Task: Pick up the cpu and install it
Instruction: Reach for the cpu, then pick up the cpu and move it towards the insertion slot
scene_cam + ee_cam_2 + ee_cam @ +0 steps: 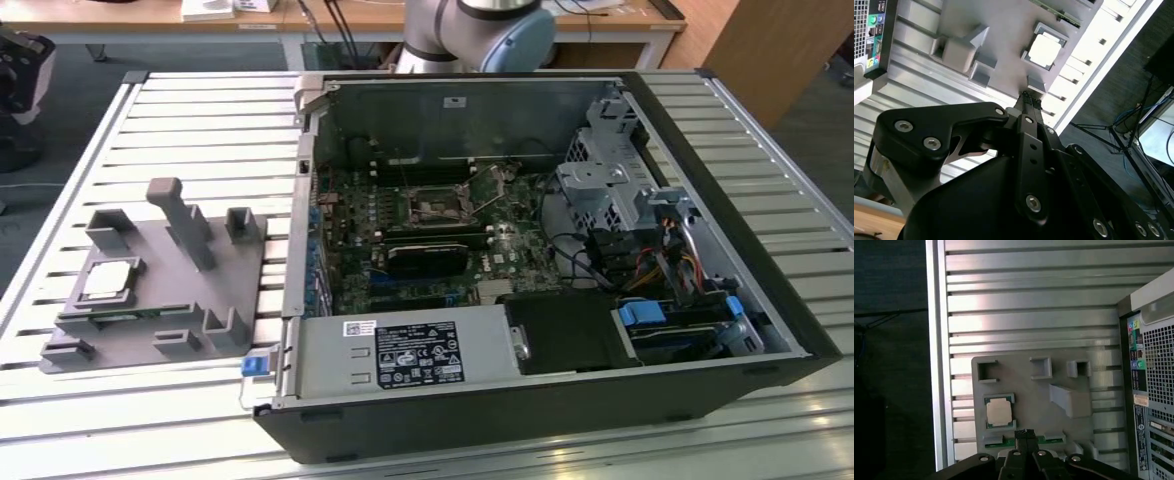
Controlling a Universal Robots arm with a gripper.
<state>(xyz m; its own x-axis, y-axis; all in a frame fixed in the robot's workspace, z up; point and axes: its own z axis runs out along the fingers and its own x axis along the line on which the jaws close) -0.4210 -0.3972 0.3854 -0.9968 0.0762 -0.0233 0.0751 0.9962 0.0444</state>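
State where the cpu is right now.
In the exterior view the cpu lies flat on the grey fixture plate, to the exterior view's left of the open computer case, close beside the green memory stick.

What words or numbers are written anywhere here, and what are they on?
Nothing here can be read.
Black label on the silver metal power supply box: print too small.
Small white sticker on that box: too small.
Silvery-grey square cpu: no print can be made out.
Stickers on the grey computer case: blurred.

Robotics lab: slatted bench (200, 120), opened computer (534, 425)
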